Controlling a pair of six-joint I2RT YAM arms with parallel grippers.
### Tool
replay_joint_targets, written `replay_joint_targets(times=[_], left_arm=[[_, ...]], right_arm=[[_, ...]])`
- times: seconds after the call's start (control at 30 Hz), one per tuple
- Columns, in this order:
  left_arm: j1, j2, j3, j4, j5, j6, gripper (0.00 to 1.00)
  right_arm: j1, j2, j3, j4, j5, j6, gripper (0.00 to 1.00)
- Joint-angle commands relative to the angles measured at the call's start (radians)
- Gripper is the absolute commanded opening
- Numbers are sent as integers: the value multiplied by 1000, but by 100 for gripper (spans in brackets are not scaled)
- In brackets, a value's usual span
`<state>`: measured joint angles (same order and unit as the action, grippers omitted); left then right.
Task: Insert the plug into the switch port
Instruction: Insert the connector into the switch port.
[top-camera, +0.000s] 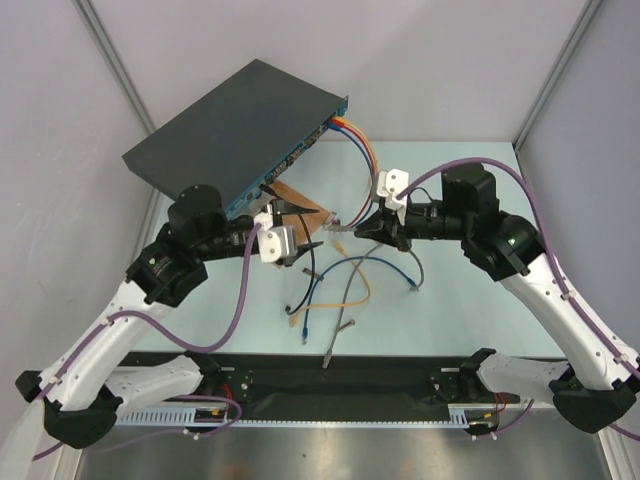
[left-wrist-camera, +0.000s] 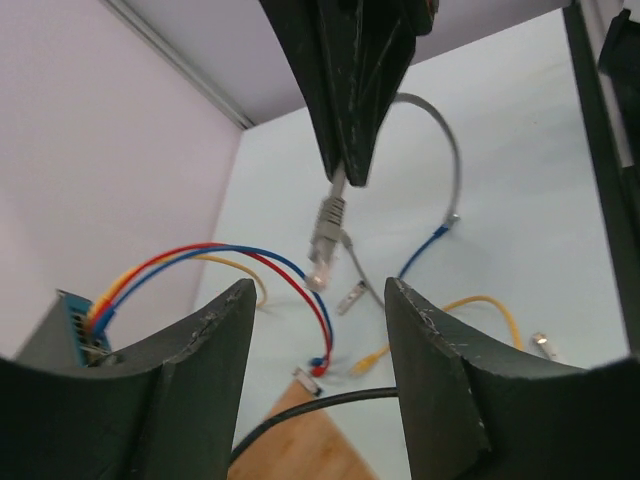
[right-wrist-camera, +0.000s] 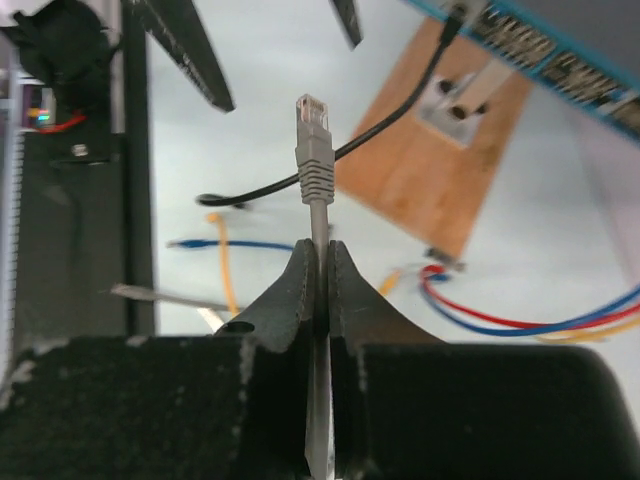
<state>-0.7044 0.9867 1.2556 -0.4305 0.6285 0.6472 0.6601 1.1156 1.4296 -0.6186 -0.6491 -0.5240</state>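
Plug of clear plastic (right-wrist-camera: 313, 110), pinched by its grey cable (right-wrist-camera: 318, 222) in the shut right pincer (right-wrist-camera: 318, 250), in mid-air, apart from the flat dark metal switch with blue port face (top-camera: 230, 125). Left pincer (left-wrist-camera: 318, 295) parted, empty, near the plug. Risk of swivel from a grip on limp cable, hence a missed port; or of a knock askew from an off-centre left grab.

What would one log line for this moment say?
right fingers: shut on grey cable | plug: not in switch | left fingers: open, empty

Bright, even light, faint shadows; switch (right-wrist-camera: 560, 60) blurred in right-wrist view
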Motion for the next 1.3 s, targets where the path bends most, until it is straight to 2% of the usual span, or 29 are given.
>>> replay_joint_targets(times=[0.0, 0.27, 0.53, 0.63, 0.73, 0.77, 0.8, 0.83, 0.87, 0.9, 0.93, 1.0, 1.07, 1.1, 1.17, 1.2, 1.27], left_arm=[[-23, -5, 1, 9, -35, 198, 59], [-53, 10, 10, -25, -47, 281, 54], [-67, 23, 21, -33, -55, 307, 42], [-72, 33, 34, -56, -39, 308, 33], [-78, 49, 56, -106, -16, 295, 16], [-78, 50, 60, -117, -10, 284, 3], [-78, 55, 65, -122, -6, 231, 0], [-78, 67, 82, -122, -9, 189, 0], [-78, 76, 94, -125, -16, 139, 1], [-78, 90, 109, -135, -38, 12, 0], [-78, 122, 148, -154, -45, -51, 0], [-78, 168, 189, -227, -64, -239, 0], [-72, 228, 235, -289, -58, -363, 0], [-69, 245, 248, -307, -49, -479, 0], [-58, 306, 290, -368, -14, -579, 0], [-47, 328, 301, -384, 11, -680, 0], [-2, 362, 309, -380, 135, -779, 0]], right_arm=[[-5, 1, 35, 5, -109, 165, 0], [-10, 23, 57, 23, -139, 217, 0], [-10, 33, 61, 20, -153, 213, 0], [-10, 43, 64, 16, -165, 216, 0], [-10, 46, 61, 25, -176, 217, 0], [-8, 46, 63, 28, -176, 217, 0], [-11, 46, 63, 28, -158, 214, 2], [-11, 47, 58, 28, -138, 217, 10], [-20, 46, 55, 36, -112, 217, 29], [-36, 40, 54, 42, -68, 217, 40], [-84, 36, 49, 62, -49, 220, 59], [-144, 21, 52, 80, -20, 226, 74], [-211, 12, 77, 76, 2, 196, 90], [-217, 3, 87, 66, 15, 168, 92], [-220, -10, 109, 34, 54, 82, 94], [-218, -19, 117, 16, 55, 53, 95], [-214, -45, 126, -30, 46, -36, 100]])
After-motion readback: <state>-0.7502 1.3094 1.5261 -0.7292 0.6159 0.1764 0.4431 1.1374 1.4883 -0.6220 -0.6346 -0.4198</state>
